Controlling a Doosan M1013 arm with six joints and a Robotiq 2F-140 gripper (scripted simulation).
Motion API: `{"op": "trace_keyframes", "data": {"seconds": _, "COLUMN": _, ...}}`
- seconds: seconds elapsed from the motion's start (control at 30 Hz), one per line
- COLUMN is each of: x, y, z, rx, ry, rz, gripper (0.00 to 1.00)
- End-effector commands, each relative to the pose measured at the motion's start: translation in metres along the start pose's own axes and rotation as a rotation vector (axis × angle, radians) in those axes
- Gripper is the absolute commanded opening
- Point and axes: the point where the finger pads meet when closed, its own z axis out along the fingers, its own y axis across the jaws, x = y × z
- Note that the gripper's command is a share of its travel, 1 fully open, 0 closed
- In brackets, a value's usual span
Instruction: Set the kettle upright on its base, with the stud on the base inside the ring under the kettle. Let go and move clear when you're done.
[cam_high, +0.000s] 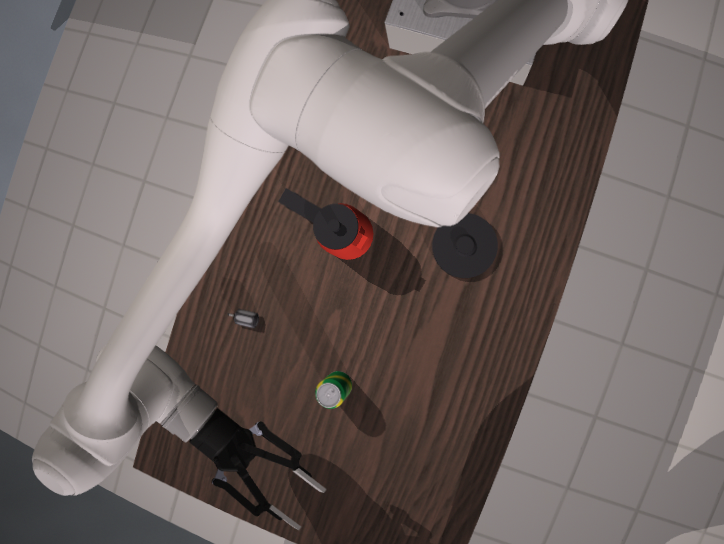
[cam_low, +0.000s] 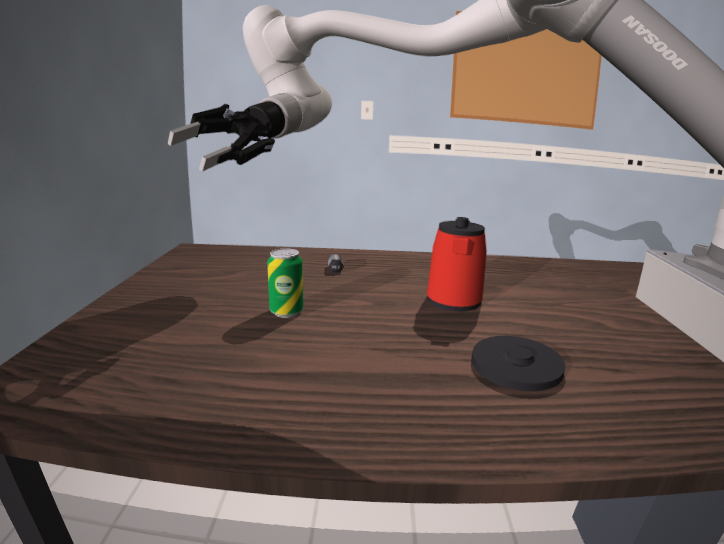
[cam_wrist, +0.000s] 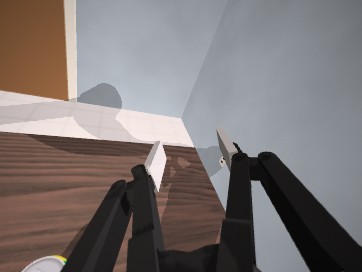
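The red kettle (cam_low: 457, 266) (cam_high: 342, 229) with a black lid stands upright on the wooden table, its black handle pointing to the far side. The black round base (cam_low: 518, 362) (cam_high: 465, 246) with its centre stud lies flat on the table beside the kettle, apart from it. My gripper (cam_low: 194, 147) hangs high in the air over the table's left end, far from both. Its fingers are partly open with nothing between them (cam_high: 307, 501). In the wrist view the gripper (cam_wrist: 191, 157) points at the table edge and the wall.
A green and yellow can (cam_low: 285, 282) (cam_high: 333, 390) stands upright left of the kettle. A small grey metal part (cam_low: 334, 263) (cam_high: 245, 319) lies behind it. A grey box (cam_low: 681, 298) sits at the table's right end, at the arm's foot.
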Motion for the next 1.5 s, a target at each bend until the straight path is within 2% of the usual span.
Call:
{"op": "trace_keyframes", "data": {"seconds": 0.0, "x": 0.021, "y": -0.013, "z": 0.01, "rx": 0.054, "ry": -0.022, "rz": 0.068, "gripper": 0.52}}
{"op": "trace_keyframes", "data": {"seconds": 0.23, "x": 0.061, "y": -0.045, "z": 0.027, "rx": 0.16, "ry": -0.092, "rz": 0.218, "gripper": 0.52}}
{"op": "trace_keyframes", "data": {"seconds": 0.3, "x": 0.061, "y": -0.045, "z": 0.027, "rx": 0.16, "ry": -0.092, "rz": 0.218, "gripper": 0.52}}
{"op": "trace_keyframes", "data": {"seconds": 0.37, "x": 0.073, "y": -0.056, "z": 0.031, "rx": 0.189, "ry": -0.118, "rz": 0.263, "gripper": 0.52}}
{"op": "trace_keyframes", "data": {"seconds": 0.8, "x": 0.151, "y": -0.128, "z": 0.043, "rx": 0.339, "ry": -0.35, "rz": 0.558, "gripper": 0.52}}
{"op": "trace_keyframes", "data": {"seconds": 0.87, "x": 0.151, "y": -0.128, "z": 0.043, "rx": 0.339, "ry": -0.35, "rz": 0.558, "gripper": 0.52}}
{"op": "trace_keyframes", "data": {"seconds": 1.13, "x": 0.196, "y": -0.174, "z": 0.035, "rx": 0.376, "ry": -0.538, "rz": 0.729, "gripper": 0.52}}
{"op": "trace_keyframes", "data": {"seconds": 1.37, "x": 0.231, "y": -0.211, "z": 0.021, "rx": 0.365, "ry": -0.714, "rz": 0.861, "gripper": 0.52}}
{"op": "trace_keyframes", "data": {"seconds": 1.43, "x": 0.231, "y": -0.211, "z": 0.021, "rx": 0.365, "ry": -0.714, "rz": 0.861, "gripper": 0.52}}
{"op": "trace_keyframes", "data": {"seconds": 1.47, "x": 0.236, "y": -0.216, "z": 0.018, "rx": 0.36, "ry": -0.739, "rz": 0.878, "gripper": 0.52}}
